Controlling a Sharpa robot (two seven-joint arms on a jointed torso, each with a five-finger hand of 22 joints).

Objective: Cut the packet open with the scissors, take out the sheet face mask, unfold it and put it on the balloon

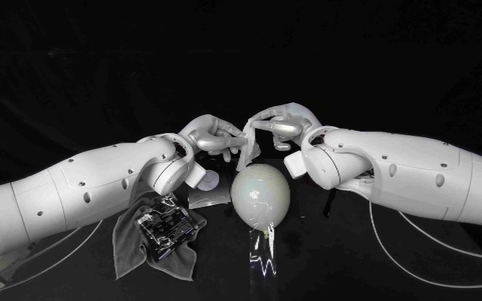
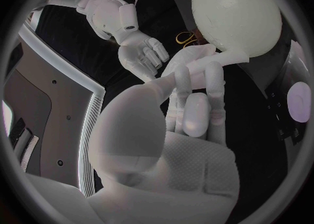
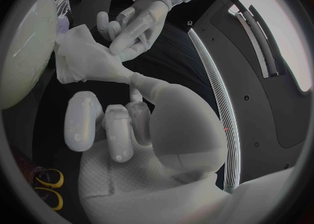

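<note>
A pale balloon (image 1: 261, 193) stands at the table's middle; it also shows close by in the left wrist view (image 2: 235, 12). Just above its far end, the white sheet mask (image 1: 249, 149) hangs still partly folded between my two hands. My left hand (image 1: 211, 137) pinches one side of the mask (image 2: 196, 59). My right hand (image 1: 281, 123) pinches the other side of the mask (image 3: 81, 59), with the left hand's fingers (image 3: 127, 30) touching it. The cut packet (image 1: 166, 224) lies on a grey cloth (image 1: 136, 245). The yellow-handled scissors (image 3: 46, 185) lie on the table under my right arm.
A small pale disc (image 1: 206, 179) and a shiny scrap (image 1: 211, 201) lie left of the balloon. A clear strip (image 1: 263, 256) runs from the balloon's near end toward the table's front. White cables (image 1: 402, 245) trail under the right arm.
</note>
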